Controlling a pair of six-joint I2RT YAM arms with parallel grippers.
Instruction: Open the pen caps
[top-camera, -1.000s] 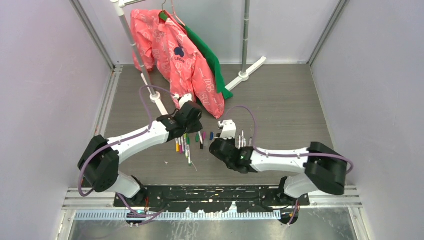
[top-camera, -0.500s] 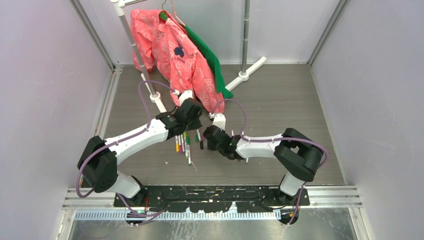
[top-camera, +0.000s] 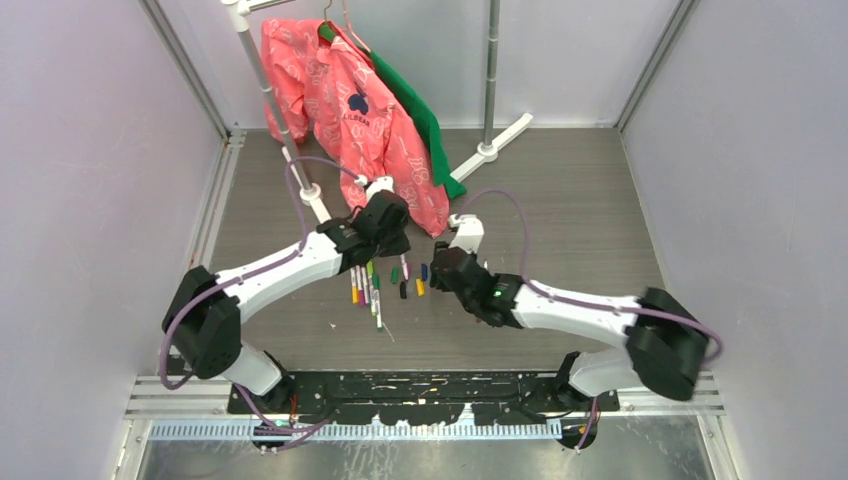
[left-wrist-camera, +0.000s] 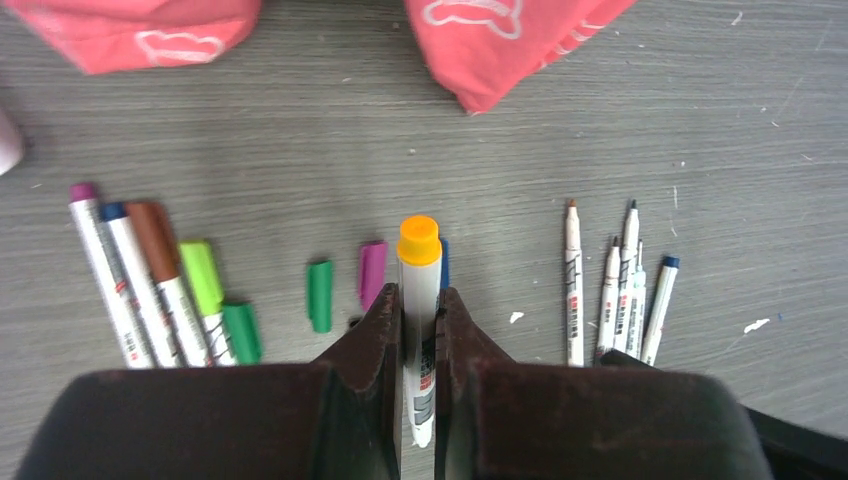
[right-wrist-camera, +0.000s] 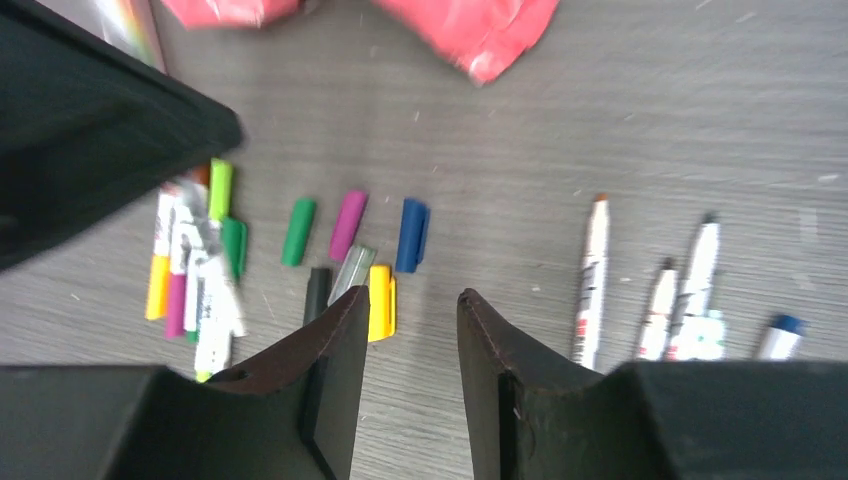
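The left fingers (left-wrist-camera: 385, 335) are clamped on a white marker pen (left-wrist-camera: 420, 295), its cap off, above the middle of the desk (left-wrist-camera: 250, 150). The right fingers (right-wrist-camera: 335, 350), apart and empty (over loose caps (right-wrist-camera: 411, 234)), have pulled that cap off and let it go.

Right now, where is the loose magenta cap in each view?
Top external: magenta cap near centre, slightly left.
Left wrist: just left of the orange-ended pen.
Right wrist: upper centre, between green cap and blue cap.
Shared landmark: pink jacket hem, beyond it.
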